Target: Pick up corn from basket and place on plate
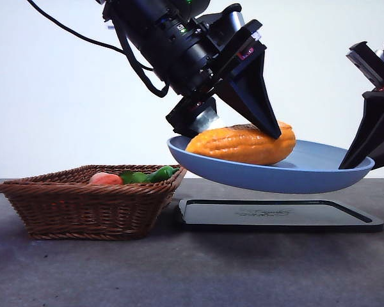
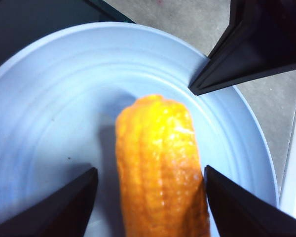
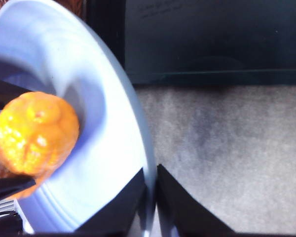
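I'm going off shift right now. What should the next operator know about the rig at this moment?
Left claw: open, jaws either side of the corn, which lies on the blue plate.
Right claw: shut on the plate's rim, holding it in the air above the black tray.
Basket: holds the peach and green vegetable only.
Done: corn on plate.
Left: withdraw left claw; probably set plate down.

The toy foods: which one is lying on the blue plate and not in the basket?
The orange-yellow corn. It lies on the plate, while the pink fruit and green vegetable sit in the basket.
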`<state>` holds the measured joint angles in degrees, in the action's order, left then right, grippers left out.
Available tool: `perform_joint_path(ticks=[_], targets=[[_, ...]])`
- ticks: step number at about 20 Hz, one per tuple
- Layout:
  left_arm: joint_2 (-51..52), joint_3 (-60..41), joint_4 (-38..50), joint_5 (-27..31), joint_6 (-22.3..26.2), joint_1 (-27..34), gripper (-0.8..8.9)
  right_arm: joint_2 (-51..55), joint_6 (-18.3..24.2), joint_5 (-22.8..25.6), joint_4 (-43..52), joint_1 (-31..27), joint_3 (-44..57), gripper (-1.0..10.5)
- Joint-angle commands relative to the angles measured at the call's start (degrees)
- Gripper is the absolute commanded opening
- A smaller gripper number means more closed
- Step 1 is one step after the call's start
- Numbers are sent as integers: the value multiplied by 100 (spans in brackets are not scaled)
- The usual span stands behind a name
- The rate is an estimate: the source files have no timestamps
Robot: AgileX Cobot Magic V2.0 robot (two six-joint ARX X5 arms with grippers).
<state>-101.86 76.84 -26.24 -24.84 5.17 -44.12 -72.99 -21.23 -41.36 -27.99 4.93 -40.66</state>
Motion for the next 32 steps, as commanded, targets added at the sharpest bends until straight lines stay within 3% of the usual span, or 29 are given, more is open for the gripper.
perform_joint_path(ticks=[1, 11, 18, 25, 32], targets=[[-122, 337, -162, -20, 0, -52, 358, -39, 68, -17, 52, 17, -72, 1], [-111, 2415, -1961, -24, 42, 72, 357, -146, 66, 391, 127, -140, -345, 1], [-111, 3801, -3296, -24, 96, 372, 355, -1375, 70, 389, 61, -389, -1561, 1], [-111, 4360, -3724, -22, 125, 378, 352, -3049, 68, 389, 28, -404, -2830, 1], [-111, 4360, -3751, -22, 125, 378, 352, -3724, 236, 404, 125, -407, -2951, 1]])
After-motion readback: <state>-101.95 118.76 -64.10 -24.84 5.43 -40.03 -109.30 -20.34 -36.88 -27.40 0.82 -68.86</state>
